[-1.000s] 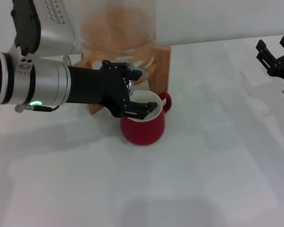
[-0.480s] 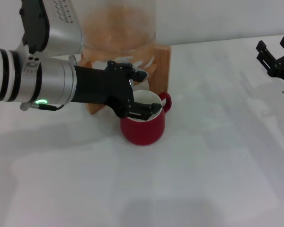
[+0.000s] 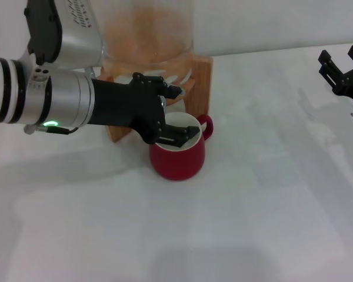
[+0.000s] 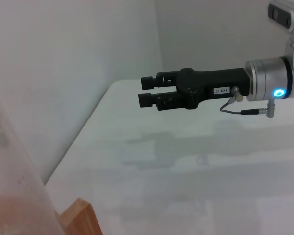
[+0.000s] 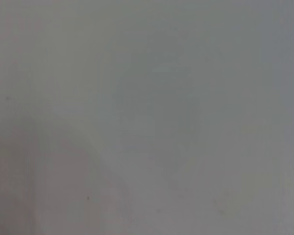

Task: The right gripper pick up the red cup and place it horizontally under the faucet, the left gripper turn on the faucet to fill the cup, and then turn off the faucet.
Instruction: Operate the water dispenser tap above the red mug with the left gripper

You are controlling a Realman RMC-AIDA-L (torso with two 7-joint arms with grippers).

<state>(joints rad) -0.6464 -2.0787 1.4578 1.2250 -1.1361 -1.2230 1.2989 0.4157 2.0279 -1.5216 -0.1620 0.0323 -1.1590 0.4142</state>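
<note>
The red cup (image 3: 177, 156) stands upright on the white table, right in front of the wooden stand, white inside showing, handle to the right. My left gripper (image 3: 183, 113) reaches in from the left above the cup's rim. It is open, one finger (image 3: 172, 91) high by the stand and the other (image 3: 179, 136) over the cup's mouth. The faucet (image 3: 162, 104) is almost hidden between them; only a bit of chrome shows. My right gripper (image 3: 341, 64) is open and empty at the far right; it also shows in the left wrist view (image 4: 148, 91).
The glass dispenser (image 3: 147, 35) with orange liquid sits on a wooden stand (image 3: 203, 76) at the back; both show in the left wrist view (image 4: 10, 186) (image 4: 81, 218). The white table (image 3: 253, 205) stretches in front and to the right. The right wrist view shows only a plain grey surface.
My left arm has edged a little to the right, bringing the gripper slightly closer in at the faucet. The cup and the right gripper have not moved.
</note>
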